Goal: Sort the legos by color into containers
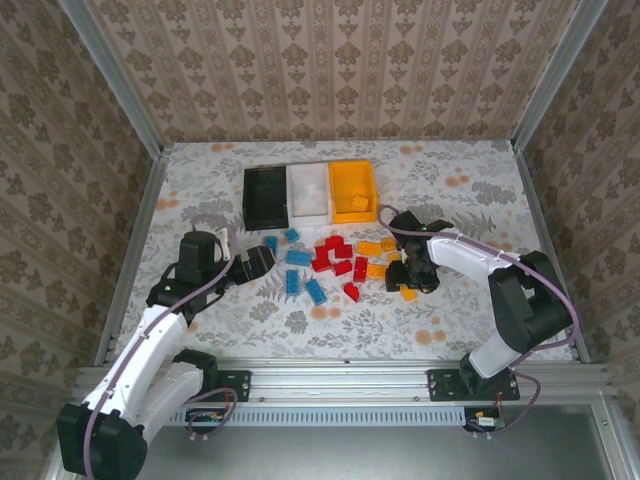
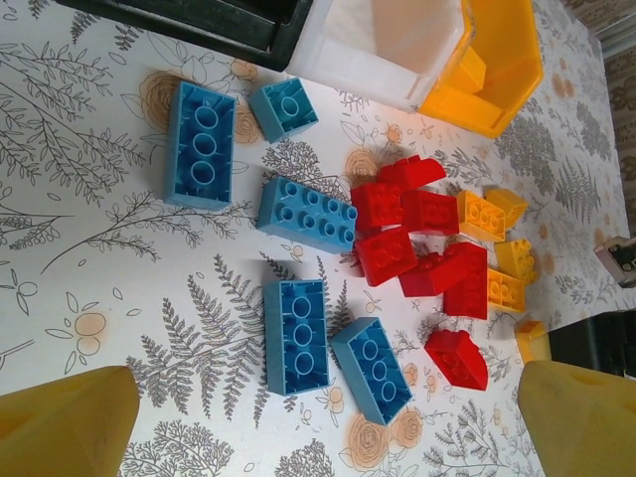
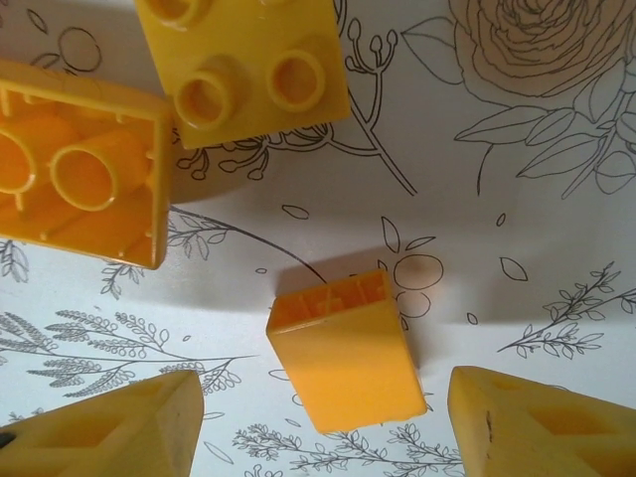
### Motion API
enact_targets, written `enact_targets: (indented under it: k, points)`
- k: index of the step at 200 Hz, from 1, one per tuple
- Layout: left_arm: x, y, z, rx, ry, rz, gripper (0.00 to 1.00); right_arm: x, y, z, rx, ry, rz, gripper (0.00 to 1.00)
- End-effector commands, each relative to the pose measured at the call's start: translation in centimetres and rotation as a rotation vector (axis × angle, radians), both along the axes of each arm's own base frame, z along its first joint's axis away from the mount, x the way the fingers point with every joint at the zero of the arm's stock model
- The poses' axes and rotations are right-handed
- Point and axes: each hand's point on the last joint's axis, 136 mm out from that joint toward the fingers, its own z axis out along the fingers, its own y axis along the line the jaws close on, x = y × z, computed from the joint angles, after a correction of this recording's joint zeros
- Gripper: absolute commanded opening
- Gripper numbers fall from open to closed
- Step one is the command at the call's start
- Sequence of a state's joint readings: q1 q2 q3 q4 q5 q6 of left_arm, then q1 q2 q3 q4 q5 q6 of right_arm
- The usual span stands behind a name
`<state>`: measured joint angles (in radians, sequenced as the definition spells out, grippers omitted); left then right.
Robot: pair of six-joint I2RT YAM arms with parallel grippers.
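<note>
Yellow legos point(image 3: 243, 65) are crowding the right gripper point(image 3: 323, 412), gaping loosely astride one yellow wedge point(image 3: 343, 358); left gripper point(image 2: 323, 422) is hanging wide open, empty.

The tabletop point(image 1: 200, 170) wears a pale cloth printed with flowers and ferns. Toward its 12 o'clock edge three bins stand side by side, touching: a black bin point(image 1: 247, 198), a white bin point(image 1: 308, 214) at its 3 o'clock, then an orange-yellow bin point(image 1: 347, 182). At 6 o'clock of them loose bricks lie scattered: blue bricks point(image 1: 298, 257) at 9 o'clock, red bricks point(image 1: 335, 247) bunched in the middle, orange-yellow bricks point(image 1: 369, 248) at 3 o'clock.
</note>
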<state>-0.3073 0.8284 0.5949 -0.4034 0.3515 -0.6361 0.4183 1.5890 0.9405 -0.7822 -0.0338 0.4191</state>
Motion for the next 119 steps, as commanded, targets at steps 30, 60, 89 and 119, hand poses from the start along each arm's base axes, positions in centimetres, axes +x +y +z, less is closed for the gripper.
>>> enact_targets:
  k: [30, 60, 89, 119]
  points:
    - [0.2, -0.1, -0.5, -0.005, 0.014, 0.005, 1.0, -0.3, -0.9, -1.8, -0.069, 0.026, 0.011, 0.62]
    - [0.0, 0.0, -0.7, 0.003, 0.018, 0.006, 1.0, -0.2, -0.7, -2.6, -0.07, 0.035, 0.012, 0.54]
    - [0.0, 0.1, -0.8, 0.006, 0.019, 0.01, 1.0, -0.1, -0.8, -2.7, -0.087, 0.036, 0.018, 0.42]
    - [0.1, 0.1, -0.7, 0.005, 0.016, 0.011, 1.0, 0.1, -0.6, -1.9, -0.08, 0.018, 0.015, 0.34]
